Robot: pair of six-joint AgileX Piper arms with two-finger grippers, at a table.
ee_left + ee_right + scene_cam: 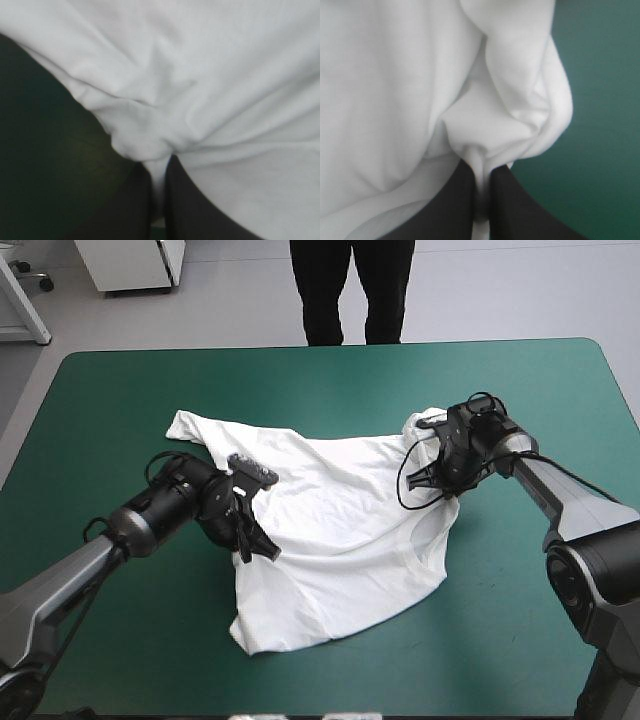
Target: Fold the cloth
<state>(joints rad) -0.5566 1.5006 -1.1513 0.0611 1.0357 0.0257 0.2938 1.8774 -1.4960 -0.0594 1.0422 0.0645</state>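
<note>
**White T-shirt pinched at both side edges on a teal-green table**

Seen from above: a white, short-sleeved fabric T-shirt (330,540) spread loosely over the middle of a table under a smooth teal-green cover (120,400). Mostly flat but wrinkled, with one sleeve reaching toward the table's far left and a bunched, raised lump of cloth at the shirt's far right. Possibly a curved neckline near the shirt's right edge, though too faint to be sure.

At the shirt's left edge, about midway along it: the left gripper (258,545), made of two broad, black, fin-shaped fingers, set low on the cloth, its arm coming in from the table's near left.

Through the left wrist camera: black fingers (187,205) pressed almost together, with a thin strip of white cloth caught between them. Just ahead of the tips, fabric gathered into soft creases fanning outward. To one side of the shirt's edge, bare cover.

At the shirt's right edge, just beside the bunched lump: the right gripper (440,485), of the same black, curved build.

Through the right wrist camera: black fingers (512,205) likewise nearly together, pinching a narrow ridge of white cloth. Directly ahead of the tips, a puffed, rounded fold standing up from the shirt. Beside that fold, open cover.
</note>
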